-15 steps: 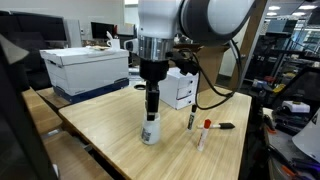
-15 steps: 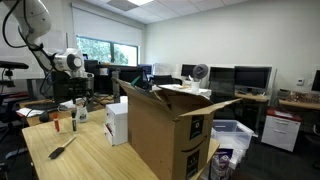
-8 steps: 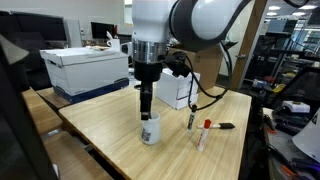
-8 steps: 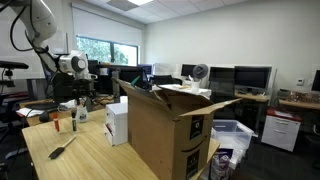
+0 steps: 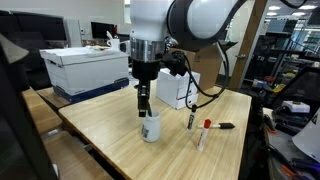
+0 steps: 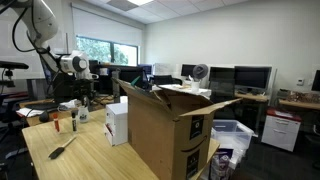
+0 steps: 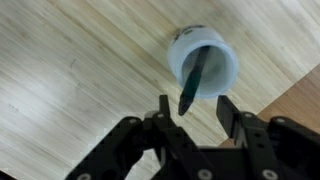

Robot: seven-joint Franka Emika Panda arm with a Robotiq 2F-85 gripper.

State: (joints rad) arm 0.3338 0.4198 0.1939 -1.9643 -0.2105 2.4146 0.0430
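Since 1 second ago the end effector (image 7: 194, 103) has stayed above the white cup (image 7: 229, 62), jaws apart and empty, marker (image 7: 192, 80) inside.

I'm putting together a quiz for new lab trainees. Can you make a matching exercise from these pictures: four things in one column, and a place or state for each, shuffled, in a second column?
Things:
1. white cup
2. dark marker
3. red-capped marker
4. cardboard box

Places or states:
a. stands on end on the wooden table
b. stands with its flaps open
c. leans inside the cup
d. stands upright with a marker in it

Pairs: 1-d, 2-c, 3-a, 4-b.
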